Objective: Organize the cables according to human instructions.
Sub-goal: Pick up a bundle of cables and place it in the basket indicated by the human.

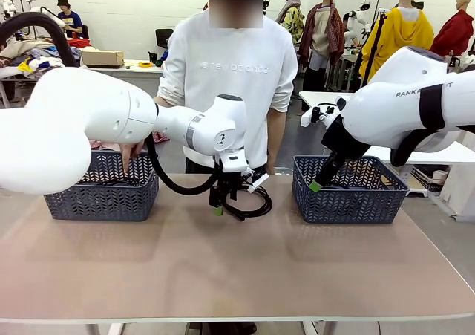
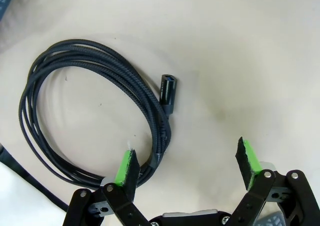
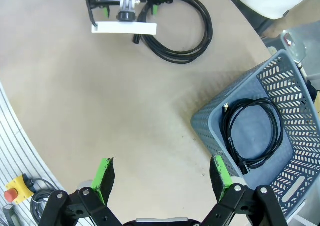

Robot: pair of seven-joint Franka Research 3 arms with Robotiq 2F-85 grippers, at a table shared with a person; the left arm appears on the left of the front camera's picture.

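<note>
Pick-up step, by the look of it: left gripper (image 2: 187,158) spread wide, empty, low over coiled black braided cable (image 2: 95,118) on tan tabletop (image 2: 240,60), at ten o'clock; next, centring over strands, then pinching.

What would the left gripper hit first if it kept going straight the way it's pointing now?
Probably the coiled black braided cable on the tan table: one green pad of the open left gripper is already over its loop.

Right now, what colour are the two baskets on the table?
Grey-blue plastic lattice, both the left basket and the right basket; clearest in the front view.
</note>
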